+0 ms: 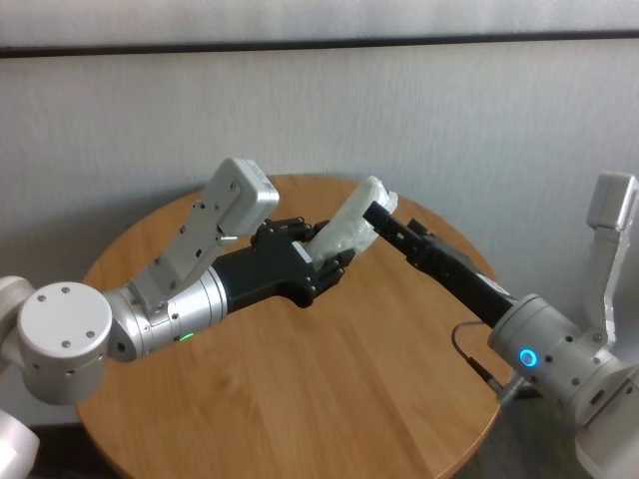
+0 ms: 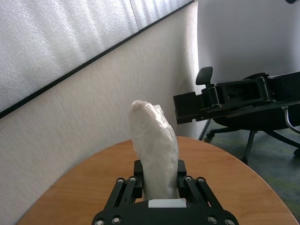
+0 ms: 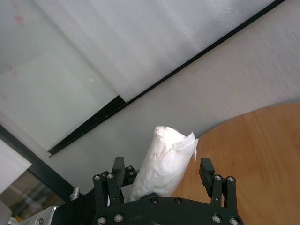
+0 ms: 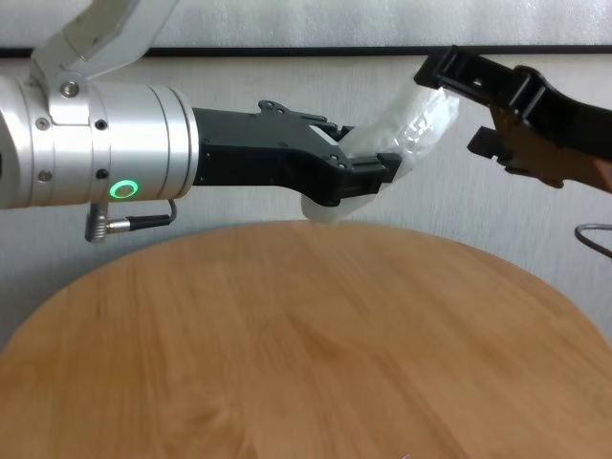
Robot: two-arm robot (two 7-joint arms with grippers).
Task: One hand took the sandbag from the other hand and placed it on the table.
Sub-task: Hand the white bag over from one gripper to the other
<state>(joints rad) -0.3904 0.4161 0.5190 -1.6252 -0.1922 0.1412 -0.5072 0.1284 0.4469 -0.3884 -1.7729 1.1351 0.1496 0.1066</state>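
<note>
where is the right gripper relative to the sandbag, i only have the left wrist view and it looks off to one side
observer: In the right wrist view the sandbag tip sits between the open jaws of the right gripper, with a gap on one side.
operator: is it over the table
observer: Yes, the head view shows it held in the air over the far part of the table.
operator: which arm has the green light
observer: The chest view shows a green ring on the wrist of the left gripper, which is shut on the bag's lower end.
</note>
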